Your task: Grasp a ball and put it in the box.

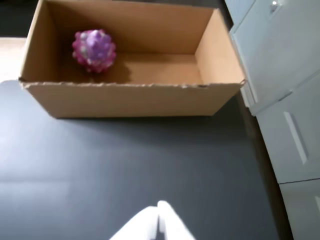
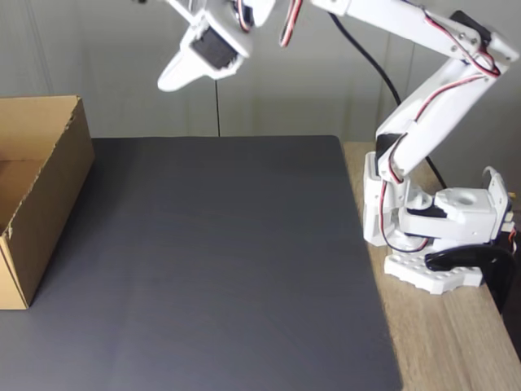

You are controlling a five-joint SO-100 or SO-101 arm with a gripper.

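The bumpy pink and purple ball (image 1: 94,50) lies inside the brown cardboard box (image 1: 135,97), at the left end of its floor in the wrist view. The box (image 2: 49,191) stands at the left edge of the black mat in the fixed view; the ball is hidden there behind its wall. My white gripper (image 2: 167,81) hangs high above the mat, to the right of the box, and its fingers (image 1: 159,222) lie together with nothing between them.
A black mat (image 2: 220,261) covers the table. The arm's white base (image 2: 440,236) is clamped on bare wood at the right. White cabinet doors (image 1: 285,85) stand beside the box in the wrist view.
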